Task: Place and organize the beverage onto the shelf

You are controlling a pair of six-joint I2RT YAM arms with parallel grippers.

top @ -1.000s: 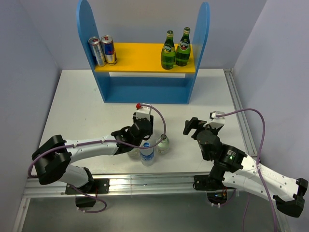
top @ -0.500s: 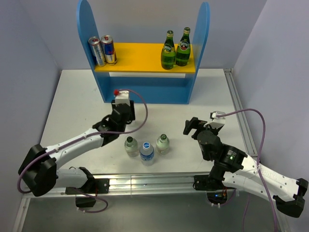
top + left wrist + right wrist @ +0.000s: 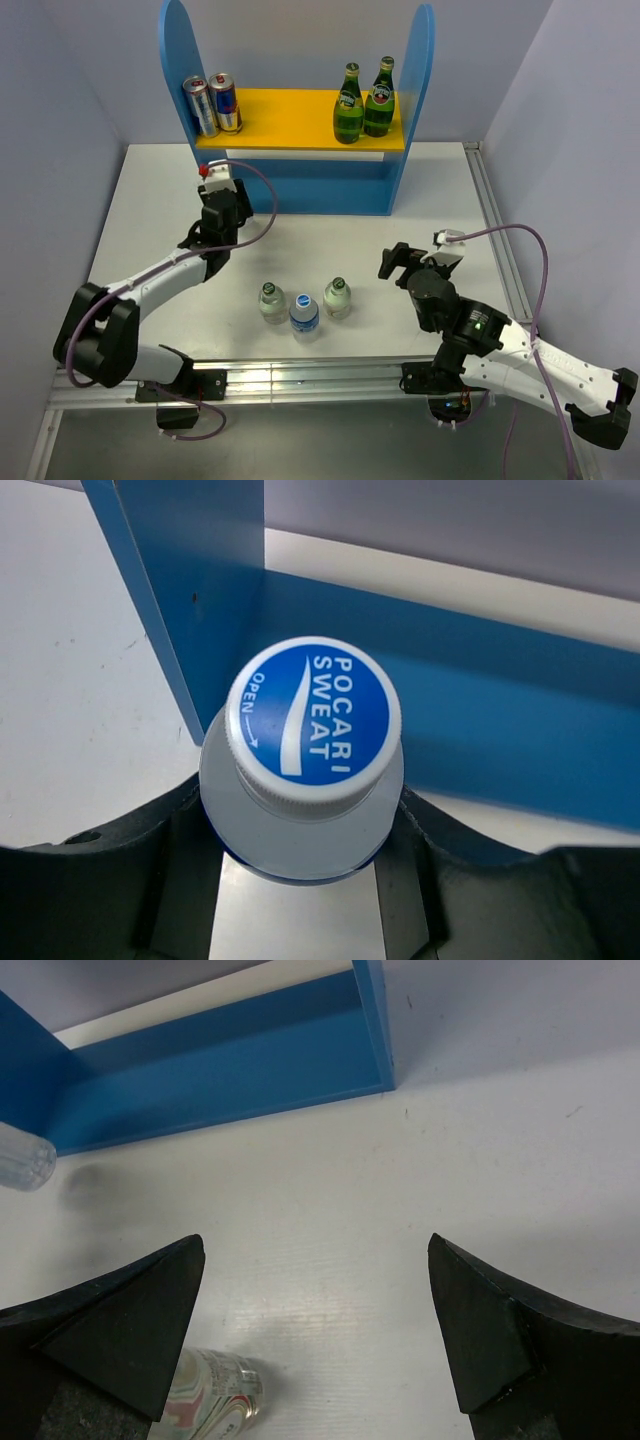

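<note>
My left gripper [image 3: 214, 208] is shut on a clear bottle with a blue cap [image 3: 312, 712], held upright next to the left blue side panel [image 3: 200, 580] of the shelf [image 3: 290, 110]. The top view hides this bottle under the wrist. Two green bottles [image 3: 362, 102] stand at the right end of the yellow board. Two green-capped bottles [image 3: 270, 301] [image 3: 338, 297] and one blue-capped bottle [image 3: 305, 312] stand on the table near the front. My right gripper [image 3: 398, 262] is open and empty to their right; it also shows in the right wrist view [image 3: 315, 1248].
Two cans [image 3: 213, 103] stand at the left end of the yellow board. The shelf's blue base [image 3: 230, 1070] lies ahead of the right gripper. A green-capped bottle [image 3: 215, 1400] stands by its left finger. Walls close the table's left and right sides.
My left gripper has moved from above the bottle cluster back and left to the shelf's left panel, carrying the blue-capped bottle. The right arm has not moved.
</note>
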